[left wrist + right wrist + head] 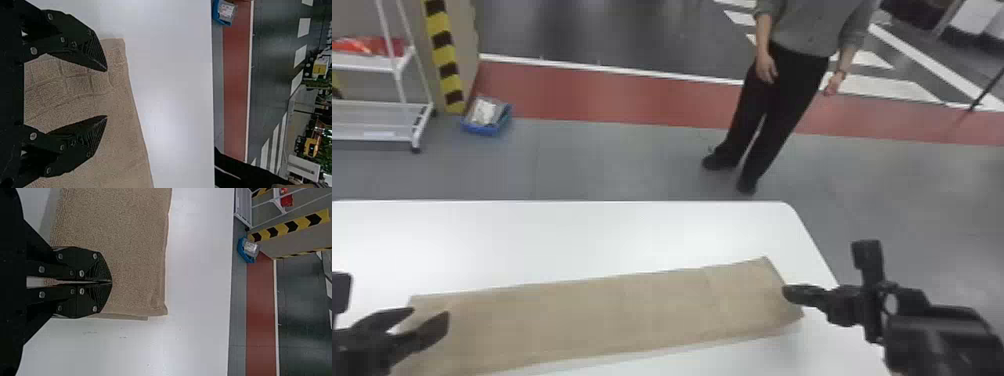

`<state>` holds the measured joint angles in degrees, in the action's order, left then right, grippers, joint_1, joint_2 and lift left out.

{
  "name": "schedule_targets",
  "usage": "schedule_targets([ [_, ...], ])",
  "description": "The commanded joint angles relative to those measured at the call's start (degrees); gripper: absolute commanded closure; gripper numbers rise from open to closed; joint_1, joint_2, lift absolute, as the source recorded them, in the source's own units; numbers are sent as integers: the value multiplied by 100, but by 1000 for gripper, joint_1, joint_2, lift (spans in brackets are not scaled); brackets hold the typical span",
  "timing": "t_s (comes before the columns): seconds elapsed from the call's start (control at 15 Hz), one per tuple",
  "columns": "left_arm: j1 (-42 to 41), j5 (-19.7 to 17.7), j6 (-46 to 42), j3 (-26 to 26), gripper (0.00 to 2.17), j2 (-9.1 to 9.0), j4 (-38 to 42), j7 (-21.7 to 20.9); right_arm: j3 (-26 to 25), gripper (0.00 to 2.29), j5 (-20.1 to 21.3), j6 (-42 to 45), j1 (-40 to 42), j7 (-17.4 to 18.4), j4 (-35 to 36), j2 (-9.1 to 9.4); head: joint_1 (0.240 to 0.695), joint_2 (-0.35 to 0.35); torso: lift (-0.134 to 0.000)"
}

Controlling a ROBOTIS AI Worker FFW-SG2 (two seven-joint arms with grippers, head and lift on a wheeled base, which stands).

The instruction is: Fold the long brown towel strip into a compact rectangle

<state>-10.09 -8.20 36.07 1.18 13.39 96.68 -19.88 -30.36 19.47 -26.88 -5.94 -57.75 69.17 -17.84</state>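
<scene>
Rectangular blue bin [483,131], ten o'clock, holds a whitish packet [484,111]; at the long brown towel strip [607,320], black left gripper [431,314] spread, eight o'clock; black right gripper [787,293] pressed together, four o'clock

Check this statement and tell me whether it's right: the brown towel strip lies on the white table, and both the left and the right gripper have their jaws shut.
Wrong about the left gripper: its jaws are open, spread apart in the left wrist view. The brown towel strip does lie on the white table, and the right gripper has its jaws shut.
</scene>
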Motion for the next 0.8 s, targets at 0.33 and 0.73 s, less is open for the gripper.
schedule_targets([
  [0.33,473,46,1030,49,194,-12,-167,336,-49,745,-57,90,-267,-26,44,-17,695,-264,0],
  [0.73,781,108,1417,40,269,-12,-712,309,-40,745,-75,231,-302,-87,35,-26,695,-245,0],
])
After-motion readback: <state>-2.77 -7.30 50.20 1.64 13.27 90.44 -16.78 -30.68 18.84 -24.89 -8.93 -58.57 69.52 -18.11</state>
